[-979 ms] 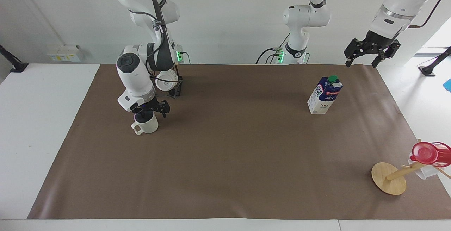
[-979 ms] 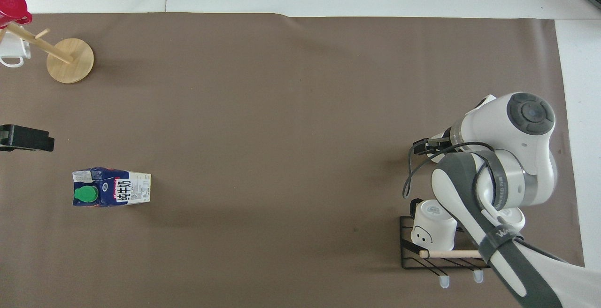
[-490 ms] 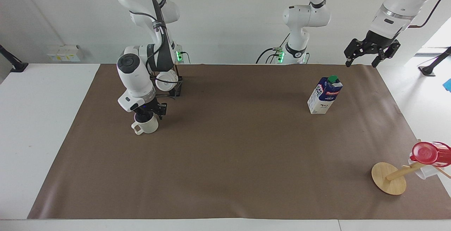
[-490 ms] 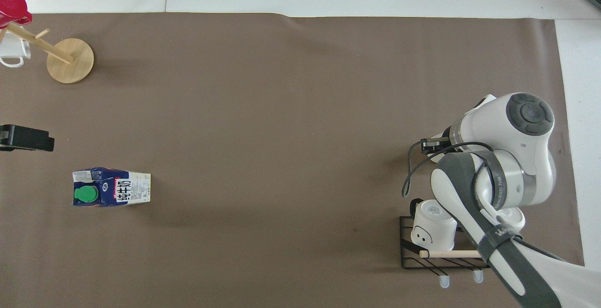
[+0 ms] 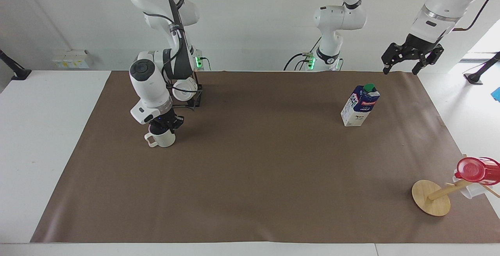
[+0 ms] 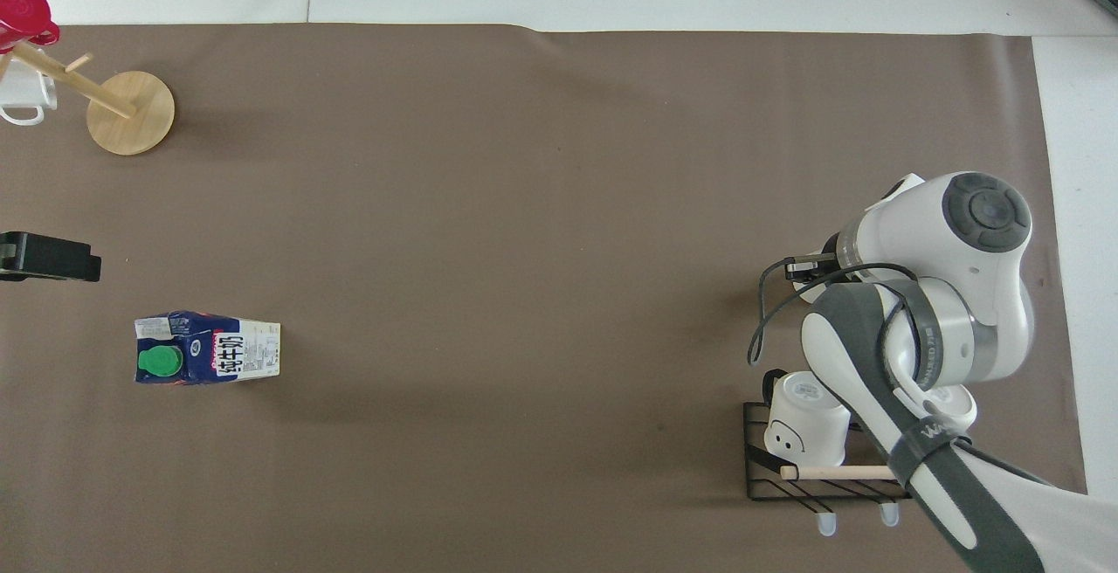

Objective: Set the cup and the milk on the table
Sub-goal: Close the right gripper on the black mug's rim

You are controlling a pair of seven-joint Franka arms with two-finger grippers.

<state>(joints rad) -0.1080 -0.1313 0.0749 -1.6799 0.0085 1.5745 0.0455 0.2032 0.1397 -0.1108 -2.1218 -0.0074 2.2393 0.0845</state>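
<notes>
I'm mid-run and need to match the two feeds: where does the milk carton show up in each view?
Facing view: the milk stands upright on the brown mat toward the left arm's end of the table, below the left gripper in the picture.
Overhead view: the milk is low at the picture's left edge, green cap facing the camera.
Shared landmark: the wooden mug tree, farther from the robots.

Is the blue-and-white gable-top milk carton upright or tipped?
Upright: the blue-and-white gable-top milk carton stands on its base on the brown mat, green cap on top.

Cream-white mug (image 5: 164, 139); blue-and-white milk carton (image 5: 359, 105) with green cap and red band; brown mat (image 5: 258, 178) on the white surface (image 5: 35, 139); red cup (image 5: 476, 170).
</notes>
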